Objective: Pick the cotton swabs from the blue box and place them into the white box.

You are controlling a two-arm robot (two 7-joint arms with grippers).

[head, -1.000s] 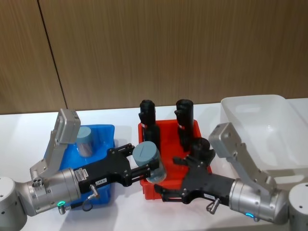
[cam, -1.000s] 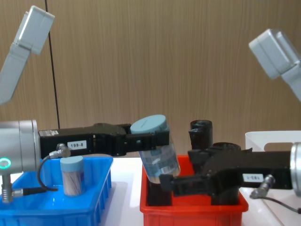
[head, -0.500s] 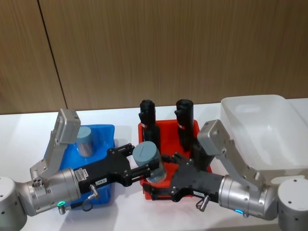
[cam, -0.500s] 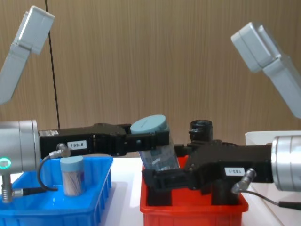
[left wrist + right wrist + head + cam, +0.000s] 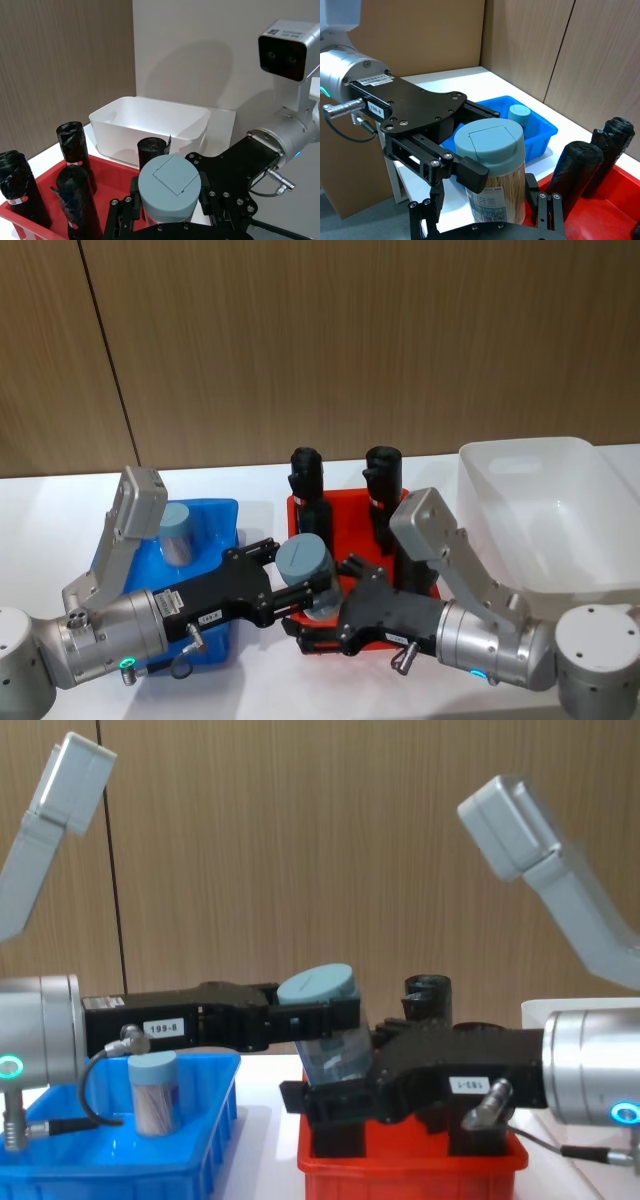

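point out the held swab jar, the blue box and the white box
held swab jar (image 5: 303, 560): head view, lid
blue box (image 5: 212, 505): head view, far rim
white box (image 5: 530, 462): head view, far wall

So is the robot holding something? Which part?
The left hand grips a swab jar just under its lid. The right hand sits open around its bottom.

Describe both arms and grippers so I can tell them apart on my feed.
The left gripper and right gripper match: silver cylindrical wrists, flat matte-black bodies with black jaws, a small white number label, a black cable with a metal plug, and a grey boxy camera on a bracket. The left wrist glows green, the right wrist blue.
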